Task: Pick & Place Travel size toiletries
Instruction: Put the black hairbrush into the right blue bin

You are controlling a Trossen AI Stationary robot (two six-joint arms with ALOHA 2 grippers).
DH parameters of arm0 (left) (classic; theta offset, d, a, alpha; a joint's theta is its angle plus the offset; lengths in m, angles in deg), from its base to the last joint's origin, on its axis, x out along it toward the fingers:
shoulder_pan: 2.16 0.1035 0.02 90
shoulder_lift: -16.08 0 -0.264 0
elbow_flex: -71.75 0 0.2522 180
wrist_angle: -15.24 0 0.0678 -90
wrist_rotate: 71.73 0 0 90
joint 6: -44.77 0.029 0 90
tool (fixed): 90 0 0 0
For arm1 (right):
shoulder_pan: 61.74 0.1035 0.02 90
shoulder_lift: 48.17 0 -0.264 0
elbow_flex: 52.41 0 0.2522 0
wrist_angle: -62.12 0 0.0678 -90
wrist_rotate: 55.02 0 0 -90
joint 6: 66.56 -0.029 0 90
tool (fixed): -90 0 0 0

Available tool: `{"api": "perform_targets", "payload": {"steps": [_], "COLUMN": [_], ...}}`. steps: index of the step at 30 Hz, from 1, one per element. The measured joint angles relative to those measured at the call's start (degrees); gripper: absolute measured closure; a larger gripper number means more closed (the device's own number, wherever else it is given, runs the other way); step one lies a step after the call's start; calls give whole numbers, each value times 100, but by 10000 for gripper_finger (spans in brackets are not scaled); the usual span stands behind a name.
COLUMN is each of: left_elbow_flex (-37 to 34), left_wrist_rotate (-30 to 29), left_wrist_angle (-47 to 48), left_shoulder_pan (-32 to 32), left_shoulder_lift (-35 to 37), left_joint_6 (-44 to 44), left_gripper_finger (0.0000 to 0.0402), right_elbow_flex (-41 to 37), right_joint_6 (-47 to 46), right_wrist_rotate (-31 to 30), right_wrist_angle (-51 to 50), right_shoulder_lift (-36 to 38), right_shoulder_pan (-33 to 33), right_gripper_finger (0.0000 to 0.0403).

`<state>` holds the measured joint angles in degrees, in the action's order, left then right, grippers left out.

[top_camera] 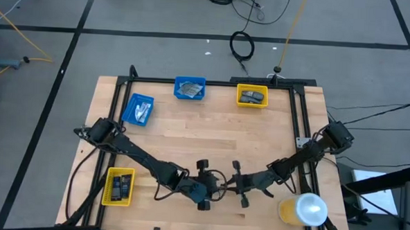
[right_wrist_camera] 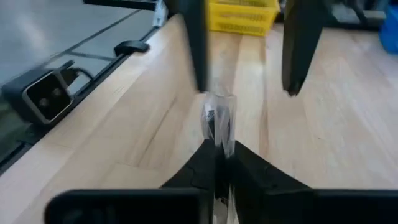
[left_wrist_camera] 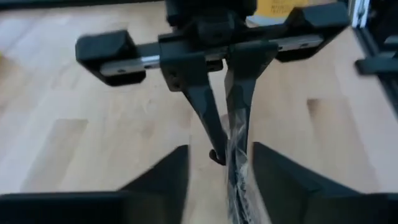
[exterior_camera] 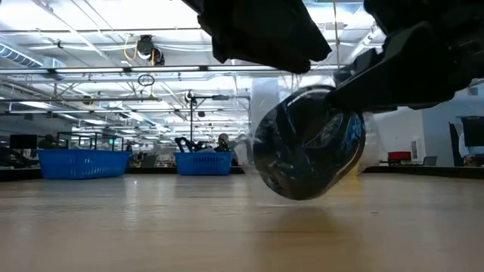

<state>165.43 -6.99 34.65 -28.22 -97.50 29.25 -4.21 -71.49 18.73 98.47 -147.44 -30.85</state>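
Light wooden tabletop (top_camera: 211,132) carrying four bins at edges: yellow plastic bin (top_camera: 118,187) near left front, two blue plastic bins (top_camera: 137,110) along back, second yellow one at back right. Left gripper (top_camera: 205,188) hovering at front centre, jaws spread, flanking round dark-grey pad in clear crinkly wrap (exterior_camera: 306,143). Right gripper (top_camera: 238,184) meeting it, jaws pressed together, pinching wrapped pad above table. Large yellow-and-white cylinder (top_camera: 303,209) standing at front right.

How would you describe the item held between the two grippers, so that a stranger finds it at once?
Look at the table's near edge, where both arms meet. The right gripper pinches a round dark pad in clear wrap, above the wood. It is the only item outside the bins besides the large yellow-and-white cylinder.
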Motion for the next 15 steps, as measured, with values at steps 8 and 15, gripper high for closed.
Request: {"api": "perform_targets", "payload": {"steps": [8, 15], "left_elbow_flex": [2, 4], "left_wrist_rotate": [-1114, -2928], "left_wrist_angle": [842, 1320], "left_shoulder_pan": [-309, -1029], "left_shoulder_lift": [359, 209], "left_joint_6": [427, 1022], "left_gripper_finger": [114, 108], "right_elbow_flex": [-181, -1089], "right_joint_6": [-1314, -2621], "right_wrist_rotate": [-491, -714], "right_wrist_angle": [1, 1774], "right_shoulder_lift": [135, 367], "right_shoulder_pan": [-395, -608], "right_gripper_finger": [382, 378]}}
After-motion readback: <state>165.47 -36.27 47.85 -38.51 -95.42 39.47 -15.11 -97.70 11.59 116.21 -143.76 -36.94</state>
